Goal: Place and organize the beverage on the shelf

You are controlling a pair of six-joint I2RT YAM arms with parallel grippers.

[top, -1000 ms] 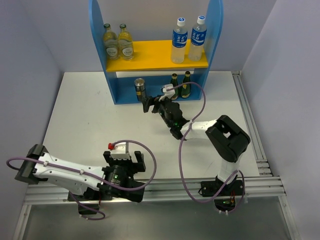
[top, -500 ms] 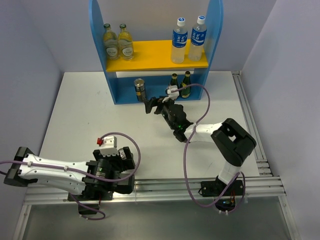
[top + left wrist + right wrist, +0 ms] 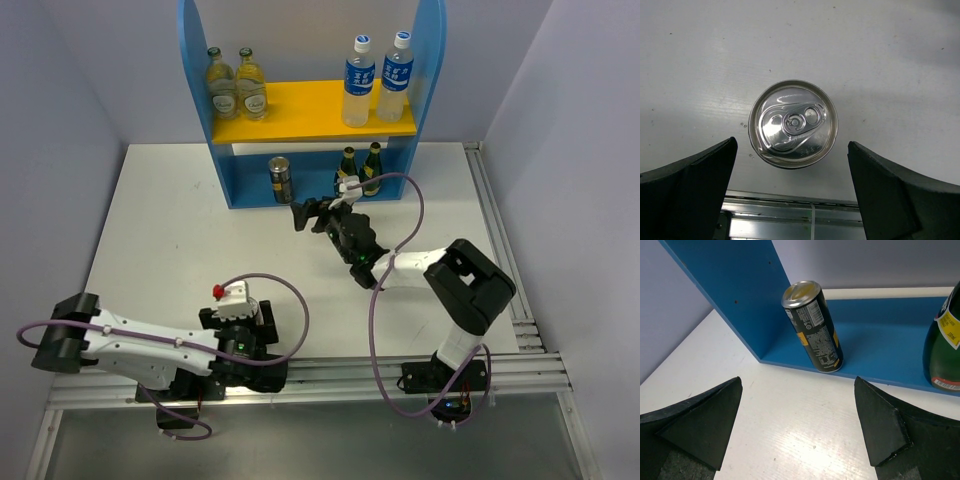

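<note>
Only the left wrist view shows the silver can between my spread left fingers at the desk edge; right fingers gape empty before the shelf's black can.

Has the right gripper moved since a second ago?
Yes. The right gripper has backed away from the black can on the shelf lower level, toward the arm bases, jaws open.

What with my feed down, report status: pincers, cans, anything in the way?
Left pincer open over loose can, upright on table. Right pincer open, apart from black can on shelf lower level. Nothing seen in the way.
</note>
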